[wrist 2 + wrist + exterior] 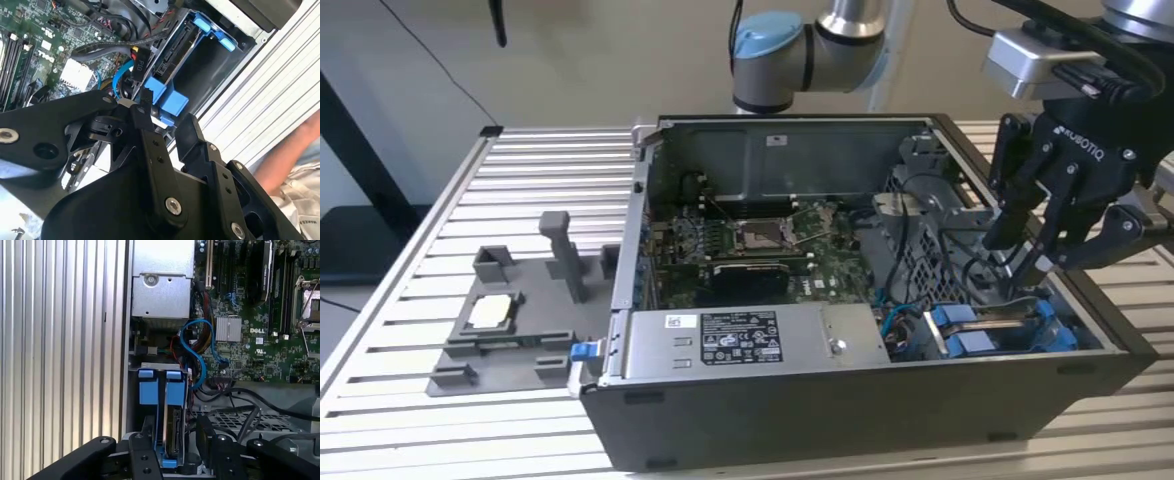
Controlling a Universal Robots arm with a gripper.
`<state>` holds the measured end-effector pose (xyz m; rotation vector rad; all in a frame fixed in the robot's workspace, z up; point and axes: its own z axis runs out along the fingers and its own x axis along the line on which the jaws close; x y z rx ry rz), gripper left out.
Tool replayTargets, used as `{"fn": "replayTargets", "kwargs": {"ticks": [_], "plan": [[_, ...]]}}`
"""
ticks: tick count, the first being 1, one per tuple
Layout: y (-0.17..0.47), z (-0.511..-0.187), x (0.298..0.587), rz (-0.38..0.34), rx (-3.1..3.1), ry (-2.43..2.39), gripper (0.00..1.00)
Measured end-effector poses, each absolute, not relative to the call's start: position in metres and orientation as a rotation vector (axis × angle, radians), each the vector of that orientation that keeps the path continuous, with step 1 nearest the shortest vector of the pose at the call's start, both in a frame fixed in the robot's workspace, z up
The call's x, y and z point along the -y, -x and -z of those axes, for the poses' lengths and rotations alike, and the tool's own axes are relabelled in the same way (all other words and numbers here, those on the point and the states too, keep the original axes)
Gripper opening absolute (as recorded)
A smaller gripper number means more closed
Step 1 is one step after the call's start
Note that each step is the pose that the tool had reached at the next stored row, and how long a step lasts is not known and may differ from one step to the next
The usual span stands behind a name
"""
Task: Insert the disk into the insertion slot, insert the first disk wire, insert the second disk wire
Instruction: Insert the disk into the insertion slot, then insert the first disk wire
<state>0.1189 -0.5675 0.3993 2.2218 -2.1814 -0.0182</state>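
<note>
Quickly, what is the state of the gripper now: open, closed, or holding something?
Gripper: open; its fingers are above and clear of the flat silver-grey disk in its bright blue plastic carrier, no grip seen.

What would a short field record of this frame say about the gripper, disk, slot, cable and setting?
gripper: open, fingers above and clear of the disk
disk: standing on edge in the insertion slot, framed in blue
blue cable: loops beside the slot; whether it reaches the disk cannot be told
computer case: side open, standing on the slotted table
</note>
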Motion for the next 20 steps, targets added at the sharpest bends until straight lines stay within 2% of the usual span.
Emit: {"fn": "replayTargets", "kwargs": {"ticks": [11, 14, 20], "plan": [[-0.119, -0.406, 0.560, -0.025, 2.216, -2.257, 0.47], [-0.119, -0.415, 0.560, -0.025, 2.216, -2.258, 0.47], [-0.126, -0.412, 0.554, -0.025, 2.216, -2.258, 0.47]]}}
